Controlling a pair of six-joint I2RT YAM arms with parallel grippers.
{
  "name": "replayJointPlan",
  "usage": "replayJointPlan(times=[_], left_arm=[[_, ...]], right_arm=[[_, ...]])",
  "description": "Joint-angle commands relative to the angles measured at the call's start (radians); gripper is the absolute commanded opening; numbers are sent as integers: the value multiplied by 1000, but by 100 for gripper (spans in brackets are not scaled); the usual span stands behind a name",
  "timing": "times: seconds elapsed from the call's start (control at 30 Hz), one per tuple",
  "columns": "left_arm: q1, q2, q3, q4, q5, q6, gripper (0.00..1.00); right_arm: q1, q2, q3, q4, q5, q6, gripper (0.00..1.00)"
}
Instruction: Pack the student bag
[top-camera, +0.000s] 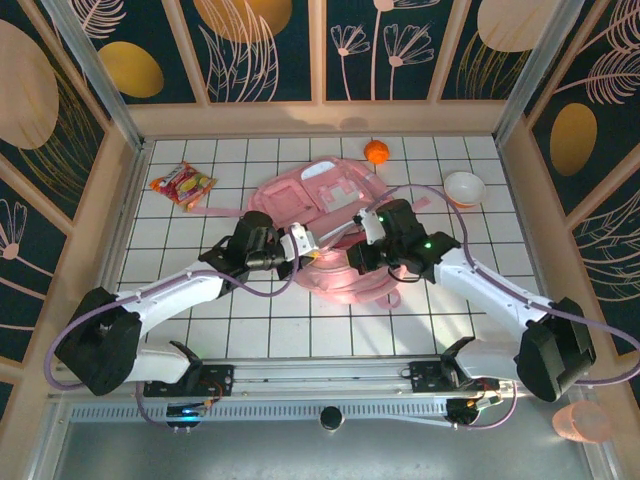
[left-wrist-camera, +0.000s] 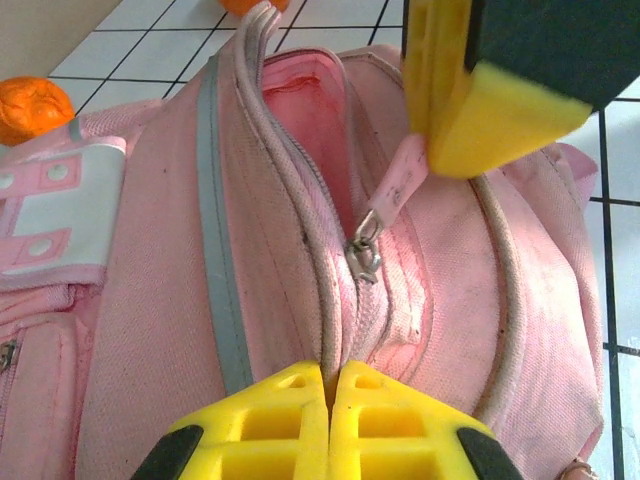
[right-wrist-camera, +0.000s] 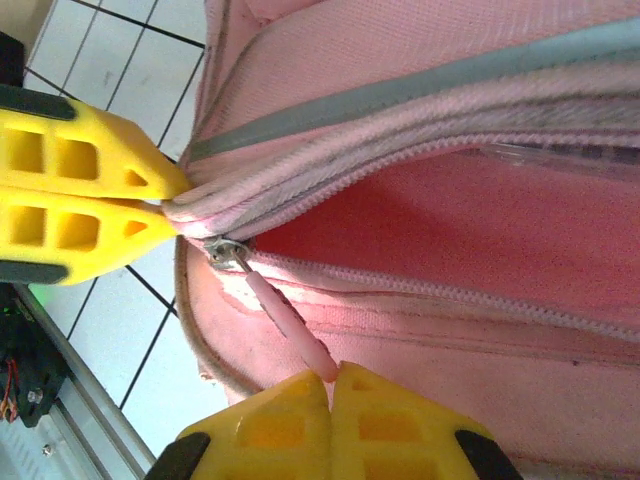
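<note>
On the far left of the white squared tabletop (top-camera: 260, 325) we see a red and yellow snack packet (top-camera: 183, 185), right by the end of the bag's left strap.

Next comes the left arm (top-camera: 180, 295). It starts at the near left corner and stretches low over the tabletop, up and to the right, toward the middle. The left tool (left-wrist-camera: 330, 392) has its two yellow fingers squeezed tight together. They pinch the zip edge of the big soft pink cloth student bag (top-camera: 330, 200).

The student bag lies flat in the middle of the tabletop, a bit toward the far side, between the two arms. Its big zip is partly open, and we can see the darker pink inside. A small metal zip slider (left-wrist-camera: 365, 250) sits on the zip just past the left tool. A thin pink zip pull (right-wrist-camera: 290, 325) runs out from it.

The right tool (right-wrist-camera: 330, 395) is closed too, and its yellow fingers grip the end of that pink zip pull. The two tools are very near each other.

By the bag's far edge sits a small round orange thing (top-camera: 376, 152). A white bowl (top-camera: 464, 188) stands to the right of it, near the bag.

Last is the right arm (top-camera: 490, 290), which reaches in low from the near right corner, up and to the left.
</note>
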Motion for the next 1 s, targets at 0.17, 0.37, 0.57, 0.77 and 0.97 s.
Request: replayJointPlan(times=[0.17,0.37,0.57,0.77,0.97], left_arm=[[17,-21,13,11,49,-22,0],[16,-15,29,4,56,-14,0],[17,-22,33,-2,60,-14,0],[15,-26,34,-2,61,-14,0],[16,-20,46,-3,73,-14,0]], right_arm=[[38,38,66,-43,-40,-55,0],[53,96,89,-49,-46,-72,10],[55,142,119,-22,-74,-89,19],[68,184,142,-6,-91,-102,23],[75,221,168,-3,-70,-112,24]])
